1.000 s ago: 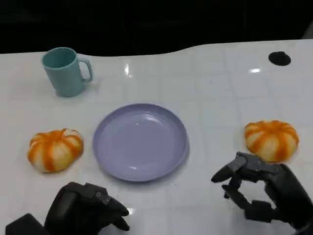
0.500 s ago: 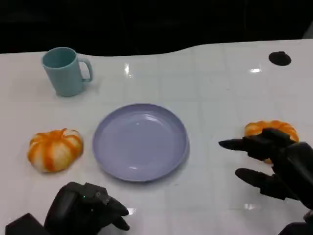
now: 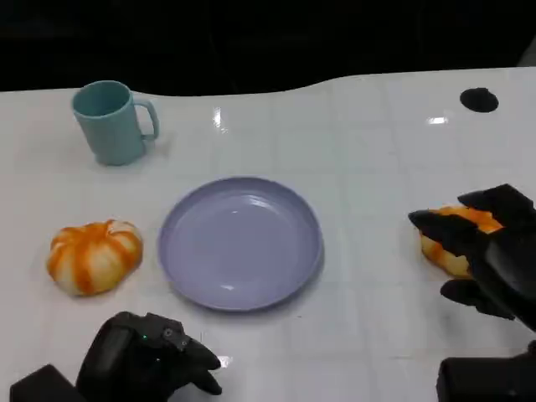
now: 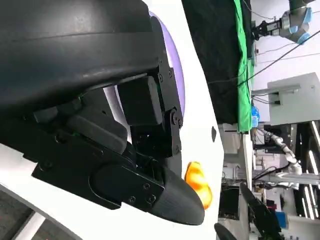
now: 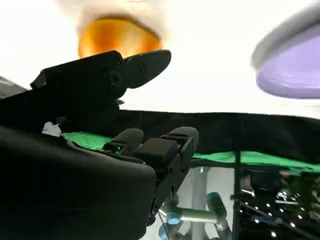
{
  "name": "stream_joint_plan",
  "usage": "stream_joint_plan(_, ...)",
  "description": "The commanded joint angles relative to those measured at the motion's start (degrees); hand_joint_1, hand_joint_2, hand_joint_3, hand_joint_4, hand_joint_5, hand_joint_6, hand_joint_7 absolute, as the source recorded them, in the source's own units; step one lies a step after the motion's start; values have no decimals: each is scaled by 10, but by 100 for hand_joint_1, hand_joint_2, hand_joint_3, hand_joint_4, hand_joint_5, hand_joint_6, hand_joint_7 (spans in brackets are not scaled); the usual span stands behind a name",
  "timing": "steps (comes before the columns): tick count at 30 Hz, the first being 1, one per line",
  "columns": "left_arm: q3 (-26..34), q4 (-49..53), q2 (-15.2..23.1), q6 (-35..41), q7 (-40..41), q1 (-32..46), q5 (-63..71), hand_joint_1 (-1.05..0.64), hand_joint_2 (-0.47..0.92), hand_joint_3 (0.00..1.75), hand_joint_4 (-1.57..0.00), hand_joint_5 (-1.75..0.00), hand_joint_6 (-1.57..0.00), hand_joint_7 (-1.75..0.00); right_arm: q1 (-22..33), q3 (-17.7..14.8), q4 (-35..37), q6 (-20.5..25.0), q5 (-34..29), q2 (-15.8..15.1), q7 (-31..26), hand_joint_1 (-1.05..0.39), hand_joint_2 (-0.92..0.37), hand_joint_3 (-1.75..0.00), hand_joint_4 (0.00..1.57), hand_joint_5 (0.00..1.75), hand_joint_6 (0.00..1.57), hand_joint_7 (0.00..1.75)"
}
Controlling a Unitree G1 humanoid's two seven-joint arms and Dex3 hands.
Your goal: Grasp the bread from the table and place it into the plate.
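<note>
no readable text, no labels, brands or nos. anywhere

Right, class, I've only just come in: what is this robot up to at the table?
The robot's right hand is over the orange bread roll on the right, fingers spread, apparently about to grasp it; no firm grip shows yet. The purple plate in the middle holds nothing. A second bread roll lies left of the plate, with a teal mug behind it. The left hand rests near the table's front edge.

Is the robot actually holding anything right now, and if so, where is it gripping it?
Nothing is held yet. The right hand hangs open over the right-side bread, fingers spread. The left hand rests curled on the table, empty.
</note>
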Motion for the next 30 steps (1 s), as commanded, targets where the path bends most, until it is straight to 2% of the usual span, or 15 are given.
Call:
stream_joint_plan(1, 3, 1, 8, 1, 2, -1, -1, -105, 90, 0, -144, -66, -157, -23, -15, 23, -13, 45, -33, -21, 24, -55, -87, 0, 0, 62, 41, 0)
stream_joint_plan(6, 3, -1, 8, -1, 3, 1, 0, -105, 90, 0, -144, -66, -157, -24, -37, 52, 1, 85, -55, -27, 53, -54, -84, 0, 0, 57, 39, 0)
stream_joint_plan(13, 2, -3, 8, -1, 1, 3, -2, -105, 90, 0, -144, -66, -157, -23, -78, 88, 60, 121, -65, -24, 52, -51, -80, 0, 4, 59, 42, 1)
stream_joint_plan(20, 2, -5, 7, -1, 1, 5, -3, -105, 90, 0, -144, -66, -157, -23, -127, 128, 162, 139, -67, -22, 14, -49, -79, 0, 23, 36, 46, 0)
stream_joint_plan(30, 2, -10, 7, -1, -2, 8, -6, -105, 90, 0, -144, -66, -157, -23, -178, 165, 279, 161, -44, -12, -22, -46, -80, 0, 32, 17, 44, 0)
